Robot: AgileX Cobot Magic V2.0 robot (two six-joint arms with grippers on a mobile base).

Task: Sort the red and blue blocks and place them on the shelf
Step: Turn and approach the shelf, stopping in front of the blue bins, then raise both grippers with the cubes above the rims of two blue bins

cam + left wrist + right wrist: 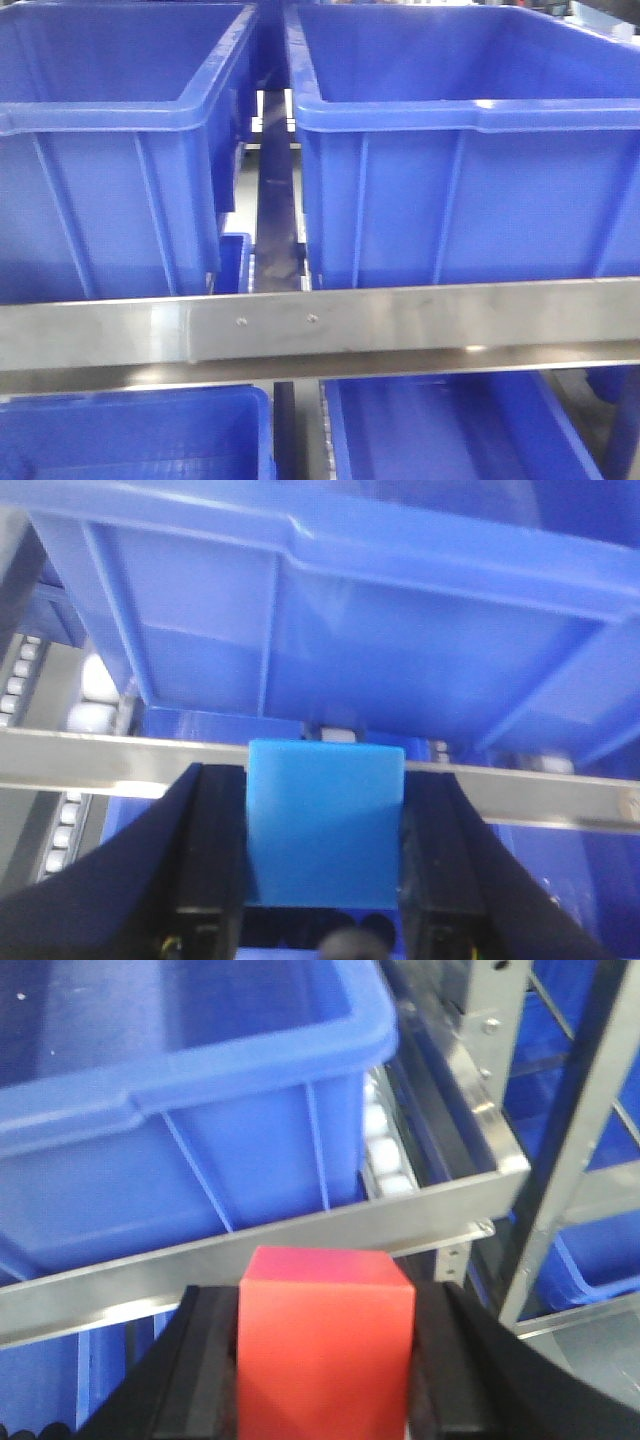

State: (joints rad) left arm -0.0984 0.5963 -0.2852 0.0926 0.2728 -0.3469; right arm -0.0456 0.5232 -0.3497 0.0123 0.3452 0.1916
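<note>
Shelf (420,335): steel front rail (520,320) with two screws (312,320) crosses the front view.
Blue bins (470,170): two side by side on the upper tier, more on the tier below.
Left gripper (325,780): clenched on the blue block, fingers against both sides.
Right gripper (325,1300): grasping the red block.
Blue block (325,825): between the left fingers, near side of the rail, facing a bin.
Red block (325,1350): between the right fingers, near side of the rail, by the shelf's right corner.
</note>
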